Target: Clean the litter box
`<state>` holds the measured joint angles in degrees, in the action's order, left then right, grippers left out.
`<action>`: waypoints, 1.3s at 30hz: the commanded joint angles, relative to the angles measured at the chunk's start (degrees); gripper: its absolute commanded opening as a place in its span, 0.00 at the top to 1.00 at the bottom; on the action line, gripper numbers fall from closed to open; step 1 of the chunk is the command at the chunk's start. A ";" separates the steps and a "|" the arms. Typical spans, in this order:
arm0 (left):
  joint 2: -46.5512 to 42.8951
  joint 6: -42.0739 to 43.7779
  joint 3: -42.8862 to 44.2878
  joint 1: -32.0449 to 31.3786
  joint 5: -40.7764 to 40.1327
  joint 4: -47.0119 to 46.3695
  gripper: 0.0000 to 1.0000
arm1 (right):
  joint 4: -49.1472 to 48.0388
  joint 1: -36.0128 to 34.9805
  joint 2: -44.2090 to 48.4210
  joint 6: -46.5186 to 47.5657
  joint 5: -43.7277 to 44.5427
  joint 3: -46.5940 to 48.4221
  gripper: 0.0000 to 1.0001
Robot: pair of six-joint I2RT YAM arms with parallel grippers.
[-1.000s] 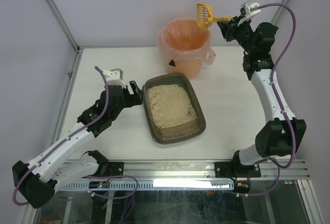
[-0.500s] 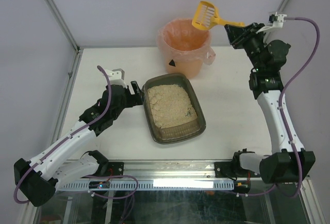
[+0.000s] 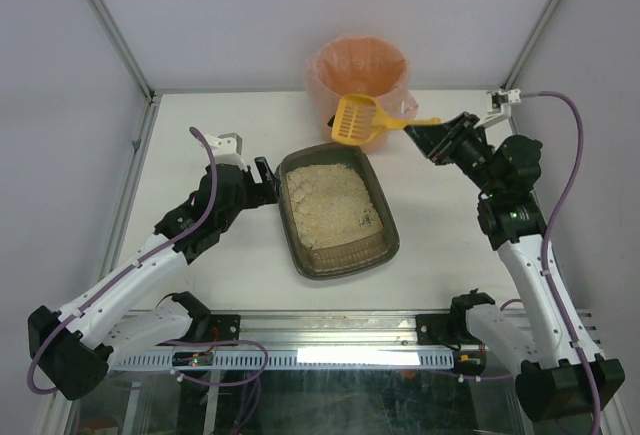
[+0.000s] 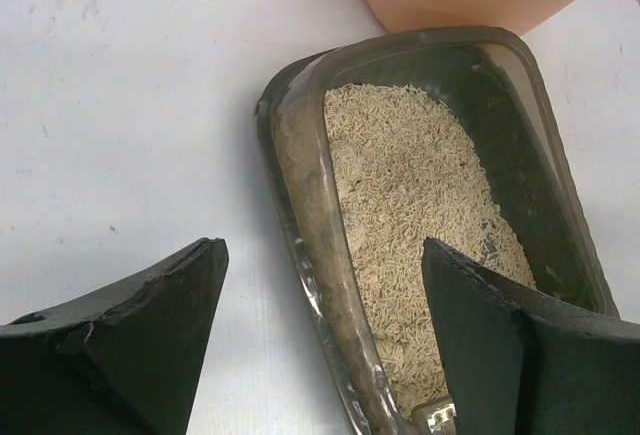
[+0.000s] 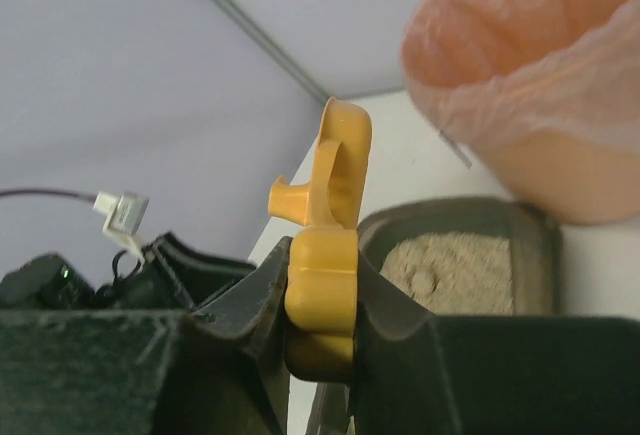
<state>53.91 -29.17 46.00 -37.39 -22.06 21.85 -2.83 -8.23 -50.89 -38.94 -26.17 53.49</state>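
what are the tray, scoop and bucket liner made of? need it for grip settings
The litter box looks like dark, slightly translucent plastic, with a smooth rim that catches highlights.
The scoop looks like rigid moulded yellow plastic with a satin finish, a slotted blade and rounded edges.
The bucket liner is a thin translucent pinkish film, wrinkled and draped over the rim, so probably a plastic bag.

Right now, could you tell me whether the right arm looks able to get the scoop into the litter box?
Probably yes. The right tool is shut on the scoop, which hangs just beyond the far end of the litter box, with nothing between. The open left tool only straddles its left wall.
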 commanded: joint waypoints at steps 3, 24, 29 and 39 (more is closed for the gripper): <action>0.41 -0.39 1.79 0.32 -0.59 -3.24 0.18 | 8.09 -8.96 4.98 0.35 3.58 -6.92 1.00; -0.60 -1.15 0.13 0.30 0.21 -3.39 0.18 | 3.38 -24.74 -2.17 -2.49 28.66 -21.47 0.68; -0.37 -1.15 0.21 0.30 0.03 -3.39 0.18 | 7.88 -24.75 0.57 0.26 31.92 -20.81 0.62; -0.60 -1.15 0.08 0.30 -0.43 -3.39 0.18 | 16.51 -24.68 4.31 4.90 37.97 -19.10 0.59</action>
<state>54.52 -30.04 46.00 -37.39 -22.06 21.39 10.96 -32.77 -48.66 -37.12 7.03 31.27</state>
